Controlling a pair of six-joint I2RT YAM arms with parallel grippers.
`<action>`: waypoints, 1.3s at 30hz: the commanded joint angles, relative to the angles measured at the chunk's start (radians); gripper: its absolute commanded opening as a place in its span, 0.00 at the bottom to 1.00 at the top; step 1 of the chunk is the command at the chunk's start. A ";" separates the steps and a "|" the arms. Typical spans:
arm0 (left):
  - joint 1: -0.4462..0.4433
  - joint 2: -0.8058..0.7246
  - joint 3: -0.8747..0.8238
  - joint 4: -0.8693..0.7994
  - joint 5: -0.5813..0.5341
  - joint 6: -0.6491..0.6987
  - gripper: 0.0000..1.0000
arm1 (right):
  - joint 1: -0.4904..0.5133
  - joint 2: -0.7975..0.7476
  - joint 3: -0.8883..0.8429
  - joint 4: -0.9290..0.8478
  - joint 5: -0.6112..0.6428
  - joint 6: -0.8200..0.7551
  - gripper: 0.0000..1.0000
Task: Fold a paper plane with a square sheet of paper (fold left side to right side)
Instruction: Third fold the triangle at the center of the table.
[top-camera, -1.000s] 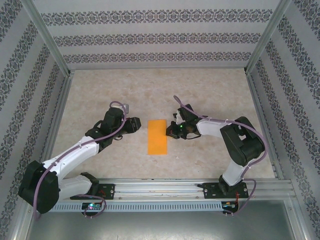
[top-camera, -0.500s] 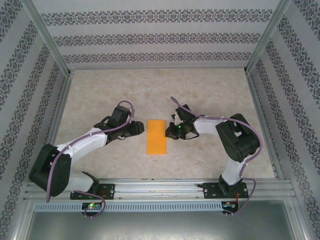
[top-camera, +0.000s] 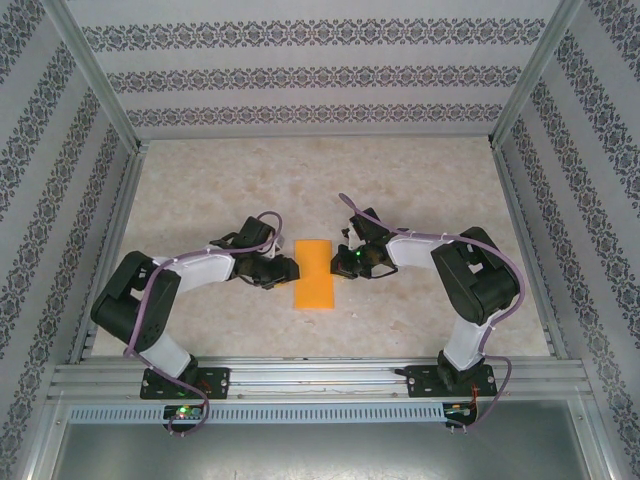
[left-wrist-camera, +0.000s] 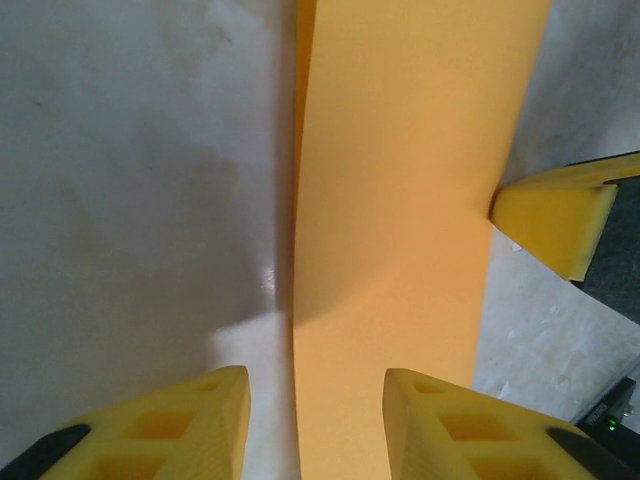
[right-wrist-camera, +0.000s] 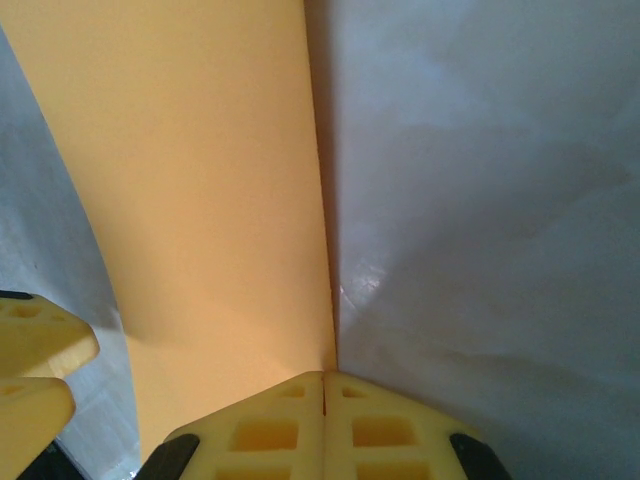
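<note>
The square sheet of paper (top-camera: 315, 273) lies on the table as a narrow orange rectangle, folded in half. My left gripper (top-camera: 291, 270) is open at its left long edge. In the left wrist view the gripper (left-wrist-camera: 318, 425) straddles that edge of the paper (left-wrist-camera: 400, 200): one finger is over the bare table, the other over the orange. My right gripper (top-camera: 341, 262) is shut, with its tips on the paper's right edge. In the right wrist view the closed gripper (right-wrist-camera: 323, 395) meets the edge of the paper (right-wrist-camera: 200, 180).
The table (top-camera: 420, 180) is pale and marbled, fenced by patterned walls and metal posts. A metal rail (top-camera: 320, 375) carrying both arm bases runs along the near edge. The two grippers face each other across the paper, a paper's width apart.
My left arm has folded in and reached right, bringing its gripper from clear of the paper to the paper's left edge. The right gripper has stayed at the right edge.
</note>
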 joint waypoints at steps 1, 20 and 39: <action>0.011 0.030 0.028 0.035 0.056 -0.009 0.39 | 0.012 0.030 0.007 -0.055 0.047 -0.019 0.00; 0.009 0.065 -0.026 0.163 0.089 -0.063 0.25 | 0.012 0.017 -0.008 -0.047 0.043 -0.025 0.00; 0.007 0.028 -0.007 0.164 0.121 -0.167 0.00 | 0.026 -0.274 -0.102 0.016 0.160 -0.189 0.29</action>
